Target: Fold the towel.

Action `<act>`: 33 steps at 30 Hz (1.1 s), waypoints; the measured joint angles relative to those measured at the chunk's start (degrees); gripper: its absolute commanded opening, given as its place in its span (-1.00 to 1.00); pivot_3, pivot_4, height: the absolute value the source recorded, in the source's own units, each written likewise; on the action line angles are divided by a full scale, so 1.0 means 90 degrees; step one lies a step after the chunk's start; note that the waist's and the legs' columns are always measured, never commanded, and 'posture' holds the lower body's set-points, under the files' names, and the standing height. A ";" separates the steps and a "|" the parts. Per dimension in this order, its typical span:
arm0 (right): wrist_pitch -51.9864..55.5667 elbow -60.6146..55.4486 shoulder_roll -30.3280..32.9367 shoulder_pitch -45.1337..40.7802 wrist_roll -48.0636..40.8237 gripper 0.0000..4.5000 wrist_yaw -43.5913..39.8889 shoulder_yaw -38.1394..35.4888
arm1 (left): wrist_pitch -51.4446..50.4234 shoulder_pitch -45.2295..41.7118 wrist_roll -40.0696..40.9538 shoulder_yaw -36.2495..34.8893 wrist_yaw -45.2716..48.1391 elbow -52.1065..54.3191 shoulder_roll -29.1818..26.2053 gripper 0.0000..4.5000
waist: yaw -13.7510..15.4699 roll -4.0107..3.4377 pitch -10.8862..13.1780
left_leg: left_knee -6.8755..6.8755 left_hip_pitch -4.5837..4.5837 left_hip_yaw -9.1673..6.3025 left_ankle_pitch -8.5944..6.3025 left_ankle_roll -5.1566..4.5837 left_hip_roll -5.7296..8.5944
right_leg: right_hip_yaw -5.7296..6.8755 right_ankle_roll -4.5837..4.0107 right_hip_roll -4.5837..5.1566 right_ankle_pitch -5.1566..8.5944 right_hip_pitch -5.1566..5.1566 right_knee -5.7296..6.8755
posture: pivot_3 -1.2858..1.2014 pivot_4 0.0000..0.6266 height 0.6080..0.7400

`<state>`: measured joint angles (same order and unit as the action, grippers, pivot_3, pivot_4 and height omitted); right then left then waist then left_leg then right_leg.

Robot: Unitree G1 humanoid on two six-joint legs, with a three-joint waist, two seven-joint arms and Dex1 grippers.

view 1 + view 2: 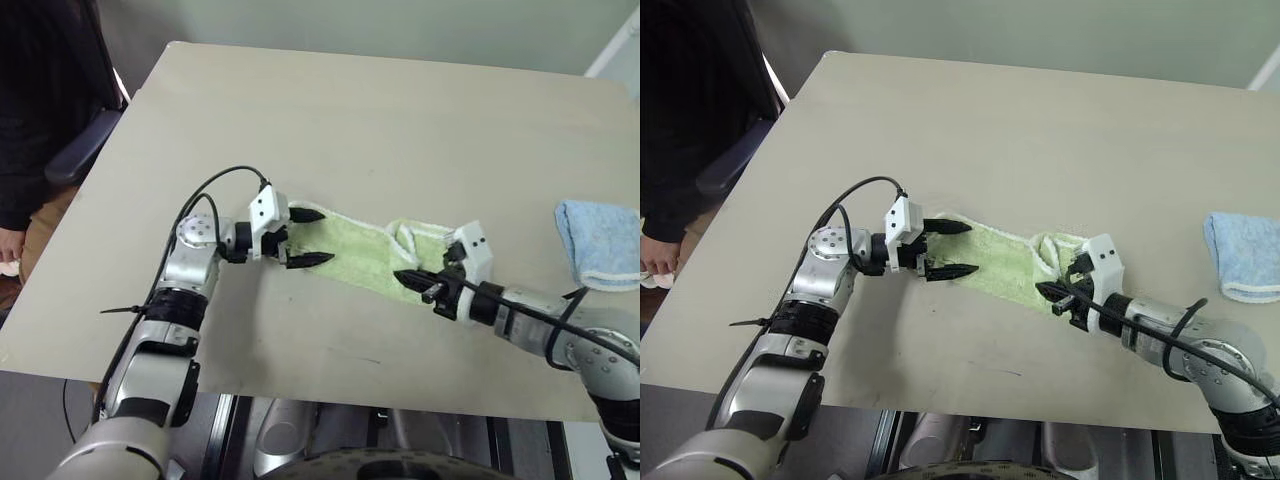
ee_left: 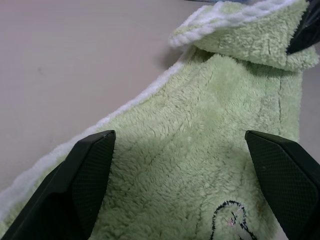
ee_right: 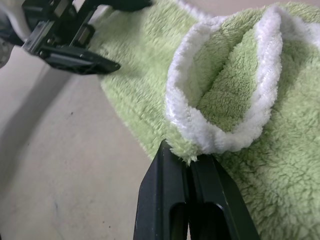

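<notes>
Green towel [image 1: 362,256] lies mid-table [image 1: 330,110], its middle bunched up. Left claw [image 1: 300,238] spread wide over its left end; right claw [image 1: 418,283] pinched on the towel's bunched middle. Blue cloth [image 1: 600,243] sits at right, well apart; person [image 1: 40,110] sits by table's left edge.

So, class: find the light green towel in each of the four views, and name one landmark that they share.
Left eye: towel, centre, between both grippers.
Right eye, centre.
Left wrist, under the open fingers.
Right wrist, ahead of the shut fingers.
Landmark: its white edging.
</notes>
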<state>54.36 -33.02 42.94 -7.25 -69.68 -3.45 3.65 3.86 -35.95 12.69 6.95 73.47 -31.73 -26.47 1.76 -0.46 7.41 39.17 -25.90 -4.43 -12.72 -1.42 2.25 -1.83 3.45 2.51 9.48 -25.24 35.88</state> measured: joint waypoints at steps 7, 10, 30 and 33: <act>0.0113 -0.0124 -0.0213 0.0002 0.0179 -0.72 -0.0211 0.0004 | -0.0111 -0.0012 -0.0049 0.0000 -0.0032 0.0069 0.0004 1.00 | -0.0001 0.0000 0.0000 | -0.0001 0.0002 0.0000 0.0001 0.0004 0.0000 | 0.0000 -0.0005 0.0000 0.0000 0.0000 0.0000 | 0.03 -0.52 0.89; 0.0115 -0.0123 -0.0345 -0.0005 0.0279 -0.31 -0.0261 0.0006 | -0.0227 -0.0052 -0.0046 0.0000 -0.0044 0.0200 0.0019 1.00 | -0.0001 0.0000 0.0000 | -0.0001 0.0002 0.0000 0.0001 0.0005 0.0000 | 0.0000 -0.0005 0.0000 0.0000 0.0000 0.0000 | 0.03 -0.52 0.89; -0.1035 -0.0678 -0.0531 0.1015 0.0124 -0.10 -0.1151 -0.1873 | -0.1069 -0.0554 0.1018 -0.0319 0.0002 0.1059 0.0637 0.09 | 0.0008 0.0001 0.0000 | -0.0002 0.0003 0.0001 0.0003 0.0010 -0.0002 | 0.0001 -0.0010 0.0002 0.0002 0.0002 0.0000 | 0.03 -0.52 0.89; -0.1430 -0.0601 -0.0766 0.1118 0.0686 -0.56 -0.1308 -0.1842 | -0.1199 -0.0703 0.1149 -0.0224 0.0176 0.1189 0.0830 -0.40 | 0.0002 0.0000 0.0000 | -0.0002 0.0006 0.0002 0.0004 0.0009 -0.0002 | 0.0002 -0.0009 0.0002 0.0001 0.0004 0.0001 | 0.03 -0.52 0.89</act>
<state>41.49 -38.43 36.05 2.81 -63.50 -15.22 -12.93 -6.94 -42.28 23.03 4.94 75.05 -21.04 -19.00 1.78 -0.45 7.41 39.16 -25.85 -4.41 -12.69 -1.34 2.24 -1.82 3.37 2.53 9.49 -25.21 35.89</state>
